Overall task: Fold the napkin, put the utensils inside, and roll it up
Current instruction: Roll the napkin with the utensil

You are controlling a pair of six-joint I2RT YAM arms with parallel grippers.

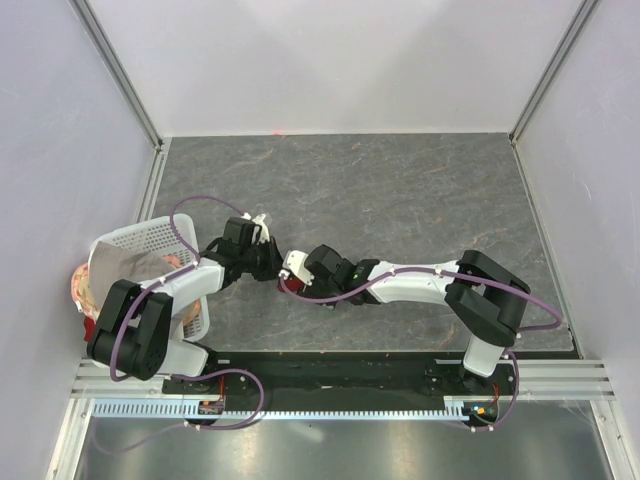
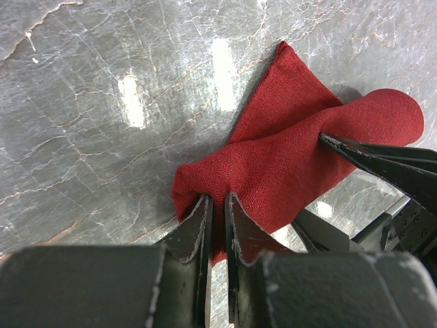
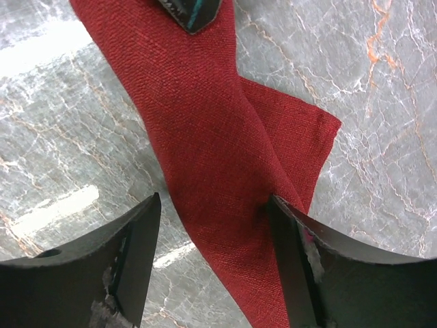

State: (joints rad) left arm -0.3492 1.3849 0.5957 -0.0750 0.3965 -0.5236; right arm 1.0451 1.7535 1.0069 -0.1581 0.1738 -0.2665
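Observation:
The maroon napkin [image 2: 287, 157] lies as a loose roll on the grey marbled tabletop, with one pointed corner flat beside it. My left gripper [image 2: 217, 205] is shut on the roll's near end, pinching the cloth between its fingers. My right gripper [image 3: 215, 205] is open and straddles the napkin [image 3: 205, 137]. Its right finger [image 3: 293, 239] touches the cloth, while its left finger stands apart over bare table. From above, both grippers meet over the napkin [image 1: 290, 289] near the table's left centre. The utensils are hidden.
A white plastic basket [image 1: 140, 238] holding a grey-beige cloth [image 1: 135, 268] stands at the left edge, beside the left arm. White walls with metal posts enclose the table on three sides. The arms' base rail runs along the near edge.

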